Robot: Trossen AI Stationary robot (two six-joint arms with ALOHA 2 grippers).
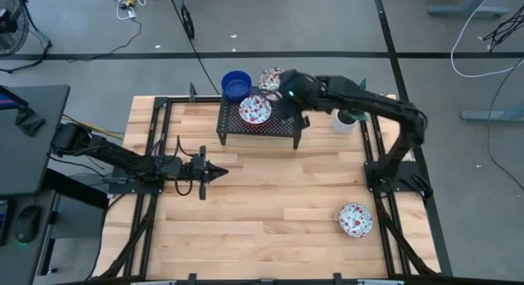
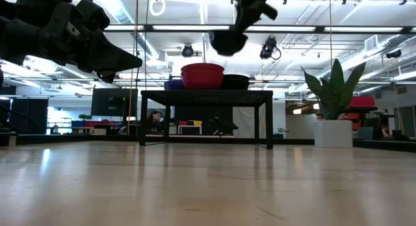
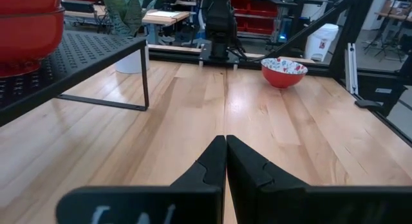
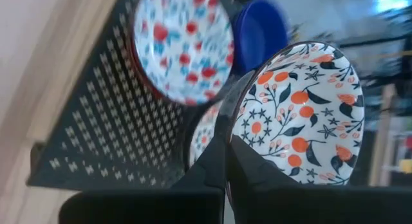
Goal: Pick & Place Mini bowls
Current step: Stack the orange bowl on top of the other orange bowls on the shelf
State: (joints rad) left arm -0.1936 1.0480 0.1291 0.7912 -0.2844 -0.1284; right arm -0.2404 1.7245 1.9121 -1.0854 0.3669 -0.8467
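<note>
The right pincer (image 4: 225, 161) is over the back part of the black perforated rack (image 1: 237, 124), and it is clenched on the rim of a floral bowl (image 4: 297, 111) with orange and dark blue pattern, which it holds tilted above the rack. On the rack sits another floral bowl (image 1: 255, 110) with red and blue flowers and a red outside. A solid blue bowl (image 1: 236, 84) sits on the rack's back left corner. One more floral bowl (image 1: 355, 219) lies alone on the wooden tabletop (image 1: 270, 203), near the front right corner and well apart from the rack. The left pincer (image 1: 219, 175) rests low over the left side of the tabletop, with its fingers (image 3: 206, 167) pressed together and holding nothing. A white pot with a green plant (image 2: 334, 125) stands to the right of the rack
</note>
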